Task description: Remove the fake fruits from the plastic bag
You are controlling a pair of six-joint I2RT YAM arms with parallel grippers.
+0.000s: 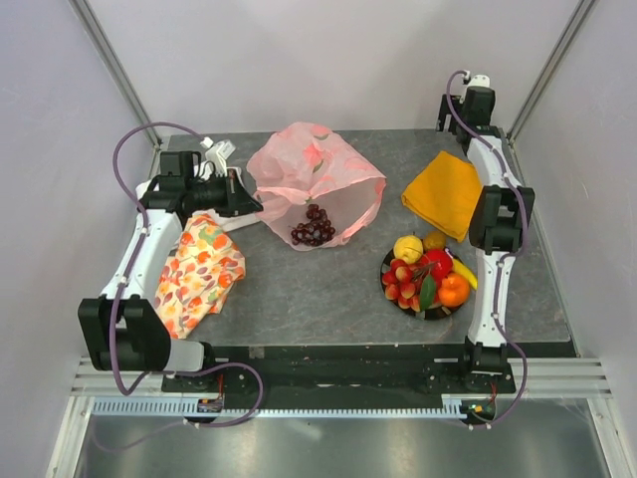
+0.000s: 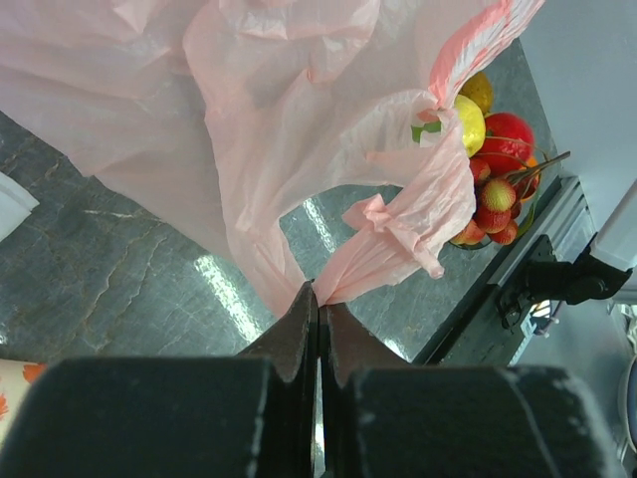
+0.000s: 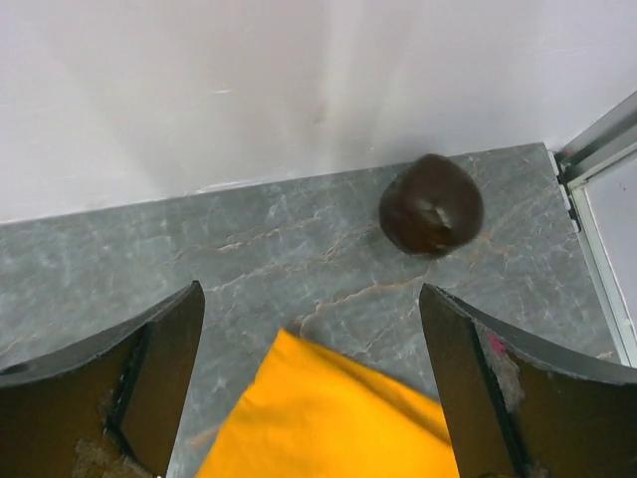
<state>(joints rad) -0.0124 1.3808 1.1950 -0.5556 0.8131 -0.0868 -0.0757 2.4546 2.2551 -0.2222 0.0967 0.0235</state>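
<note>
- Far left of the plastic bag (image 1: 314,179), a floral cloth (image 1: 199,274) lies flat on the worktop (image 1: 328,299) (not part of the job, just sitting there).
- At the bag's left edge is the left hand (image 2: 318,309), clamped tight on a twisted pinch of pink film. My read is that this grip is there to lift or tip the bag so whatever is inside spills toward its mouth.
- The bag itself is puffed up and crinkled at mid-worktop, with its open side facing the near edge.
- At that near side lies the grape bunch (image 1: 313,229) (under the film or just clear of it, I cannot tell). It looks like the one fruit left to free.
- Near and to the right of the bag, a dark plate (image 1: 430,315) holds the gathered fruits: yellow apple (image 1: 407,247), red berry cluster (image 1: 403,284), orange (image 1: 453,290) and banana (image 1: 464,271). They are heaped together, presumably as the drop-off spot.
- Right of the bag lies an orange cloth (image 1: 443,192).
- Over its far corner hangs the right hand (image 3: 311,299), spread wide and holding nothing.
- Farther back, well right of the bag, the brown oval (image 3: 431,204) sits alone by the wall (already out, I'd say).
</note>
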